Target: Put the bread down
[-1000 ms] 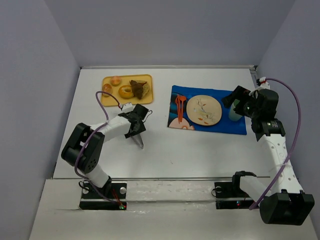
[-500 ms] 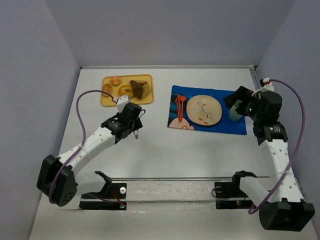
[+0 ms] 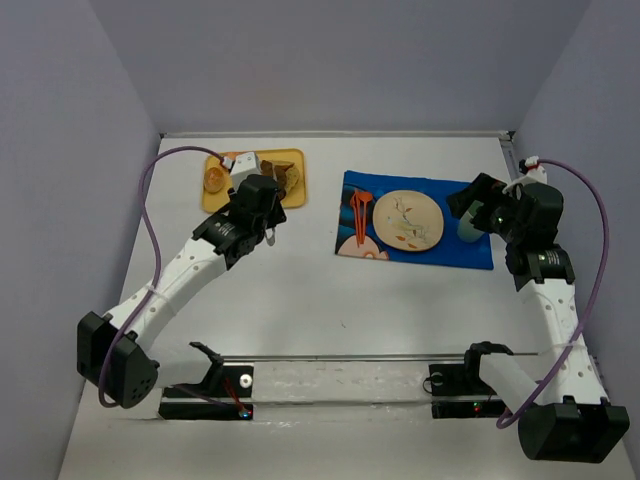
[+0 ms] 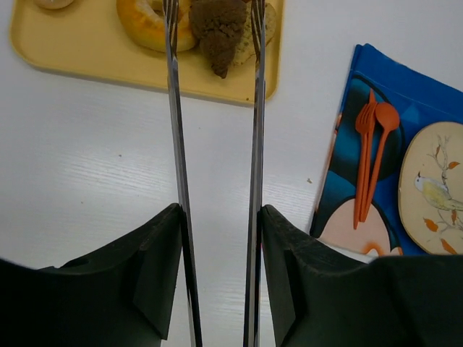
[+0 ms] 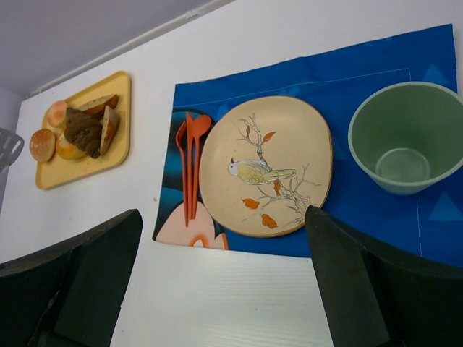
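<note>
"So where did the bread [image 4: 219, 29] lie?"

"On the yellow tray [image 4: 79, 58], near the desk's far edge toward its far left corner. It was a dark brown lump, with a ring-shaped roll [image 4: 148, 29] just beside it and a paler slice against its other side."

"And the left gripper [image 4: 213, 9]?"

"Over the tray's near edge, its long thin fingers [image 4: 173, 108] spread, one on each side of the bread. I could not tell whether they touched it; the tips ran out of the wrist view."

"What about the right gripper [image 5: 224, 282]?"

"Held above the right end of the blue mat [image 5: 289, 72], jaws wide apart with nothing between them. On the mat lay a bird-patterned plate [image 5: 264, 166] in the middle, a green bowl [image 5: 405, 137] at the right end, and an orange fork and spoon [image 5: 190, 166] just left of the plate."
</note>
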Robot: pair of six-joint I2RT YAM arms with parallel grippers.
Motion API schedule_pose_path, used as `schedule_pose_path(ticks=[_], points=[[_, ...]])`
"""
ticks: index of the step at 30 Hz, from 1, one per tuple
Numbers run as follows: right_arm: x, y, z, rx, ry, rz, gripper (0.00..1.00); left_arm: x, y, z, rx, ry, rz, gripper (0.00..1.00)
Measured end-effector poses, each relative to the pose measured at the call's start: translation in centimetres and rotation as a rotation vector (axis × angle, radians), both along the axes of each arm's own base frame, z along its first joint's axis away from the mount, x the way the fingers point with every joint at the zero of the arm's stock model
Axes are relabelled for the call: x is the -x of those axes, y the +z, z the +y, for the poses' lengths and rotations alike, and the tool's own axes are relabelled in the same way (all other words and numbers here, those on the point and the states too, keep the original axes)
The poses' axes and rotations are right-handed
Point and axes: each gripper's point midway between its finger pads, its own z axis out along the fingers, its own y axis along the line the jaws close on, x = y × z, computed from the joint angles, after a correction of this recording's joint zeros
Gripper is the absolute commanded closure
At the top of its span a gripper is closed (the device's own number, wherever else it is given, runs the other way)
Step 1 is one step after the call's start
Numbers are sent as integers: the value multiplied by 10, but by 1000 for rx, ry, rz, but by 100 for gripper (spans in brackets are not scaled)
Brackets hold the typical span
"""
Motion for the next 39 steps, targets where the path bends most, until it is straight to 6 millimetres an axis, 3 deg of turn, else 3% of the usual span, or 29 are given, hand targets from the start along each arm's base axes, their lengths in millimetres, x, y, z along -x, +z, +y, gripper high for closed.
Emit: schedule_pose_path(ticks=[5, 8, 12, 16, 21, 29, 34, 39], points=[[0, -5, 0, -1, 0, 12, 0, -29, -12, 0, -33, -25, 47, 36], [-1, -6, 0, -1, 0, 16, 0, -49, -15, 10, -26, -23, 55, 28], [-2, -8, 0, -2, 0, 22, 0, -75, -14, 21, -22, -51, 48, 27], [-2, -9, 0, -2, 0, 26, 0, -95, -14, 12, -26, -118, 41, 27], [-2, -9, 0, 1, 1, 25, 0, -108, -34, 0, -48, -179, 88, 25], [-2, -10, 0, 1, 0, 27, 0, -110, -69, 3, -79, -175, 186, 25], [-3, -11, -1, 2, -3, 33, 0, -110, -79, 5, -86, -167, 211, 34], [-4, -11, -2, 5, -10, 33, 0, -111, -83, 7, -78, -153, 223, 57]])
